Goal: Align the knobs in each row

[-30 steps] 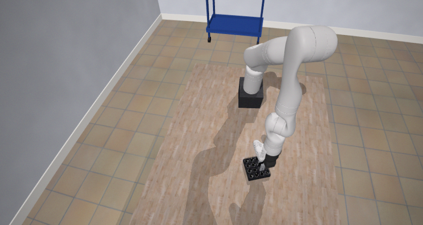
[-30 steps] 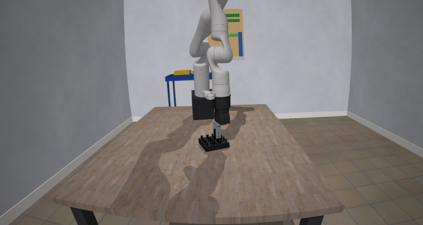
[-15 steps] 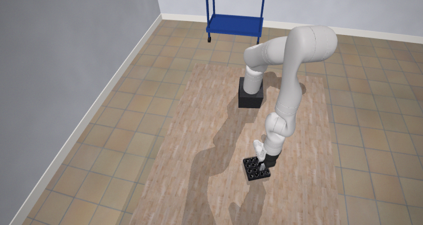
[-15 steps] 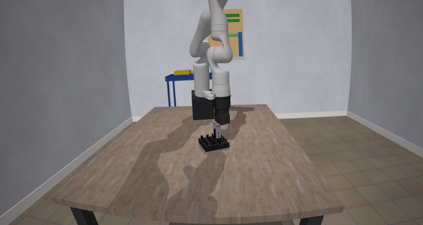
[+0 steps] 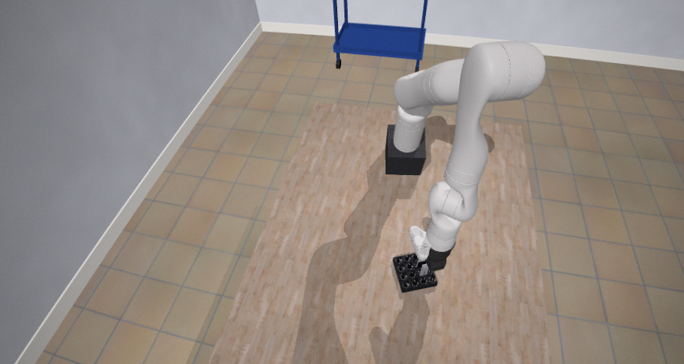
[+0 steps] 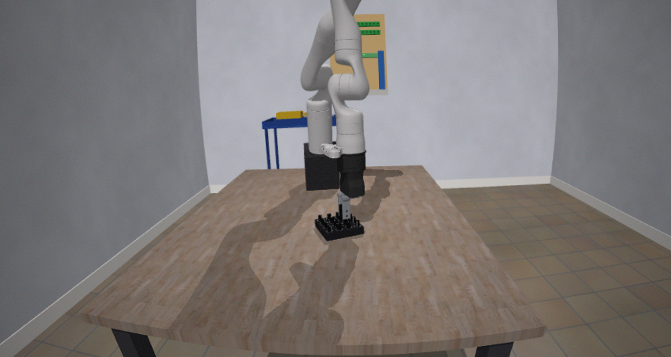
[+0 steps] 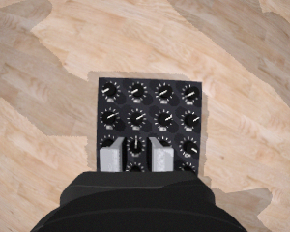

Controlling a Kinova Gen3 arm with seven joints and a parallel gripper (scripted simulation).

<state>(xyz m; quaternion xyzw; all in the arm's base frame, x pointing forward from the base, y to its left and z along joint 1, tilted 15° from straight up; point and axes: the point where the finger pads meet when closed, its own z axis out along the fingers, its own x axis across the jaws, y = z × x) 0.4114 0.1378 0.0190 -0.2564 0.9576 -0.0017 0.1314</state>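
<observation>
The black knob box (image 5: 418, 288) (image 6: 346, 233) (image 7: 198, 135) stands on the table. In the wrist view its names are upright. Row A's knobs, such as A1 (image 7: 110, 91), point lower left. Row B's, such as B2 (image 7: 136, 118), point upper right. Knob C2 (image 7: 136, 146) points straight up; knob C4 (image 7: 188, 148) points lower right. My gripper (image 5: 423, 273) (image 6: 345, 218) (image 7: 136, 149) is partly open, one finger either side of C2, with gaps visible beside the knob. The fingers mostly hide C1 and C3. Row D is largely hidden by the gripper body.
The wooden table (image 5: 297, 207) (image 6: 225, 259) carries the arm's black base (image 5: 404, 163) (image 6: 322, 174) behind the box. A blue cart (image 5: 379, 41) (image 6: 282, 123) stands on the floor beyond the table. Neighbouring knobs stand close around the fingers.
</observation>
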